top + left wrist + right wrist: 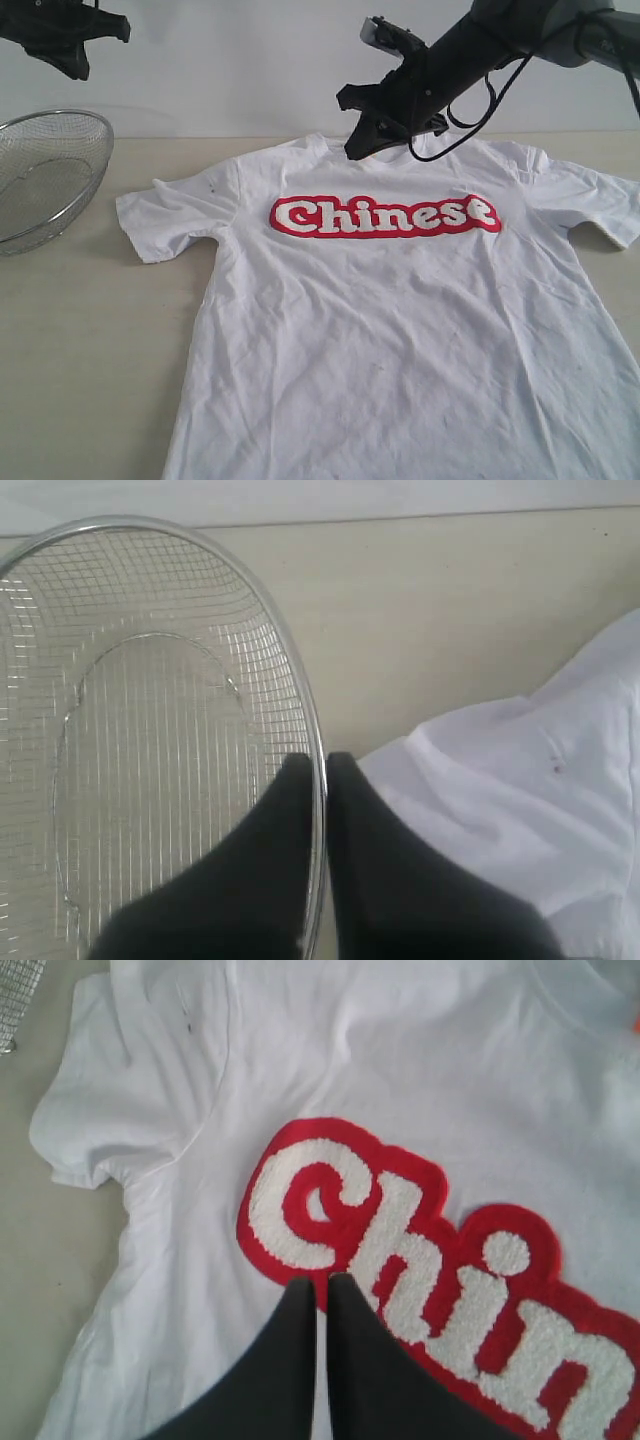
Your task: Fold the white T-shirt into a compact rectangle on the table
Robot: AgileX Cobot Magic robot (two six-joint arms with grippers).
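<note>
While the left pincer (pixel 318 765) and right pincer (pixel 320 1285) are both clamped shut on nothing, the white T-shirt (pixel 400 320) lies spread flat, lettering up, across the tabletop (pixel 90 330), wire-mesh basket (pixel 45 175) off to its far left.

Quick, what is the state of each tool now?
Left tool: closed, holding nothing.
Right tool: closed, holding nothing.

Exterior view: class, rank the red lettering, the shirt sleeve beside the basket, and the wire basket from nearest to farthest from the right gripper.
Measured from the right gripper:
1. The red lettering, just below it on the chest.
2. The sleeve, out to the left.
3. The wire basket, far left, beyond the sleeve.
</note>
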